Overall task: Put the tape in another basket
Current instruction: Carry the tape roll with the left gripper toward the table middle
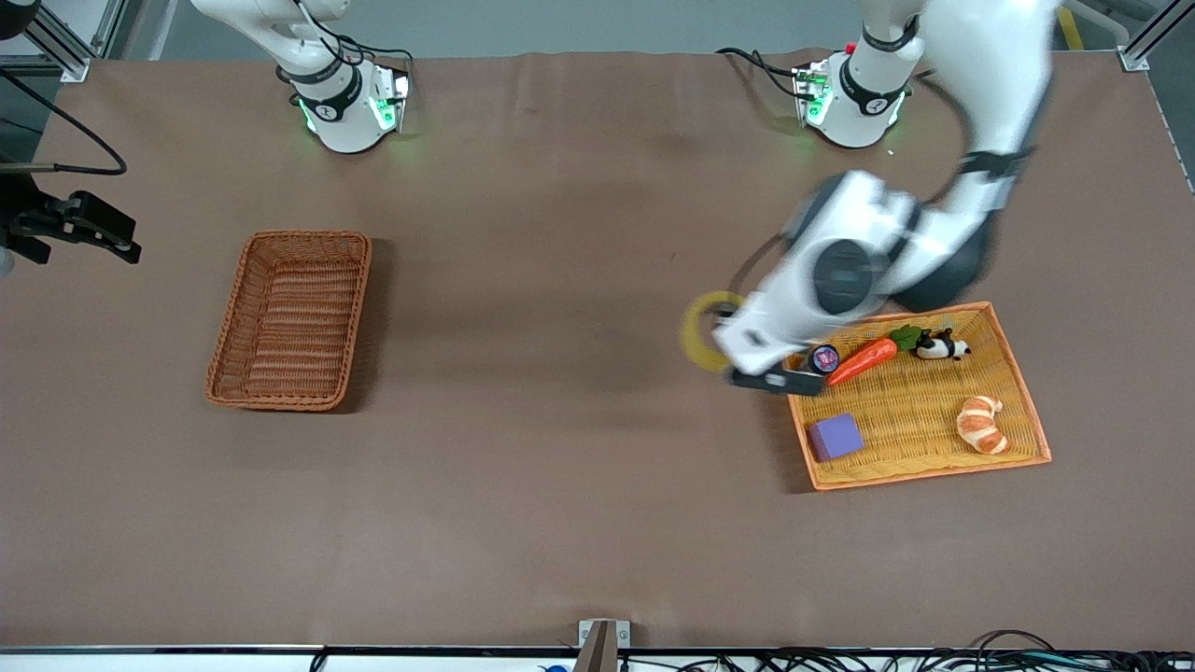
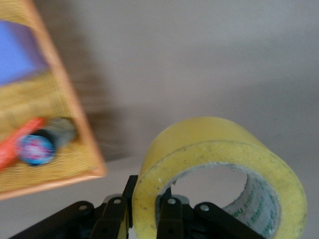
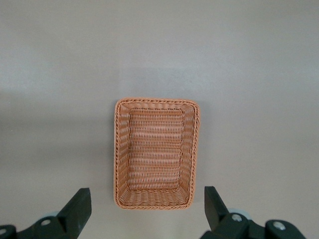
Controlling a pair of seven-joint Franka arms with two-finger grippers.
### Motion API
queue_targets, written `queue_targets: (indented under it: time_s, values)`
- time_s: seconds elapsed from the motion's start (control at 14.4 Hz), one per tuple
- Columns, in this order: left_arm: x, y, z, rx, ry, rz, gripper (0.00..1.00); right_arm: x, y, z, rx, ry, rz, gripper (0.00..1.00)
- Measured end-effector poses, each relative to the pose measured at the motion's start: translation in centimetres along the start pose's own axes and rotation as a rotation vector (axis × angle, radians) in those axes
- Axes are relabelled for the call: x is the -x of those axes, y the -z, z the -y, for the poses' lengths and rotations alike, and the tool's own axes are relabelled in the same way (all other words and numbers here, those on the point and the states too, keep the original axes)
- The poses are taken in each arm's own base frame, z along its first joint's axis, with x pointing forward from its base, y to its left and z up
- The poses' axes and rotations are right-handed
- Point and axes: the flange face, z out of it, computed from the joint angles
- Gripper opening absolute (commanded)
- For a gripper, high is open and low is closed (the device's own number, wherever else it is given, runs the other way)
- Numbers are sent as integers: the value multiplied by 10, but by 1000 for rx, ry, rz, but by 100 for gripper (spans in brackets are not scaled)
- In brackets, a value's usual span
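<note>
Carrying step under way: tape was held up over bare table beside yellow tray, left gripper pinched on its wall. Next, tape must be carried over to basket. Right gripper was kept waiting above basket, jaws wide.

White arms with black joints, green-lit bases.

One tape, one basket, and one tray holding five items: jar, carrot, panda, croissant, block.
</note>
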Motion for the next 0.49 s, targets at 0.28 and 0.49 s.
queue_targets:
  time_s: [0.28,0.49]
  values:
    - [-3,-69,-120,29,28,-20,2,0,0,-3,0,-5,2,100]
    - [-7,-95,-161,96,-5,-77,2,0,0,-3,0,-5,4,100]
